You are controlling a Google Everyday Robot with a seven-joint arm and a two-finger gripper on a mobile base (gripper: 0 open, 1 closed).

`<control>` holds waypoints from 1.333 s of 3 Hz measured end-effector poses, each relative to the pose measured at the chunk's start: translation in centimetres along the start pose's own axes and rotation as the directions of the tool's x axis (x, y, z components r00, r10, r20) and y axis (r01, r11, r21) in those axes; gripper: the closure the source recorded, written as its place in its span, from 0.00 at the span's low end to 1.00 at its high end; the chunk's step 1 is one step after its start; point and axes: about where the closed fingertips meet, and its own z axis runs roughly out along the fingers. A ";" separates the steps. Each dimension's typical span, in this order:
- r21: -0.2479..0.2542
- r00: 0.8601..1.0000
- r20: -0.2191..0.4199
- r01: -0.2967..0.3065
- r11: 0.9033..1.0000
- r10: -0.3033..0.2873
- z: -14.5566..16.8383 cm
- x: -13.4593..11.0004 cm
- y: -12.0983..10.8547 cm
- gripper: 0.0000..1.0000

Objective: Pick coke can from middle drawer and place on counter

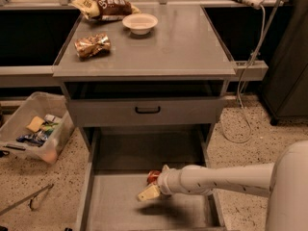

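The coke can [153,176], small and red, shows in the open middle drawer [115,208], a grey tray pulled out low at the cabinet's front. My gripper [154,184] is at the end of the white arm that reaches in from the right, and it sits right at the can, partly covering its lower side. I cannot tell whether the can rests on the drawer floor or is lifted. The counter [178,47] is the flat grey cabinet top above.
On the counter lie a gold-brown snack bag [92,44], a dark snack bag [103,5] and a white bowl [140,22]. The upper drawer front [147,110] with a black handle is closed. A plastic bin [33,129], tongs [29,201] and a cable [243,105] lie on the floor.
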 end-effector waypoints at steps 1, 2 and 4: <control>0.005 1.000 0.006 -0.006 1.000 0.006 0.7 0.4 -0.8 0.00; 0.005 1.000 0.006 -0.006 1.000 0.006 0.7 0.4 -0.8 0.19; 0.005 1.000 0.005 -0.006 1.000 0.006 0.7 0.4 -0.8 0.39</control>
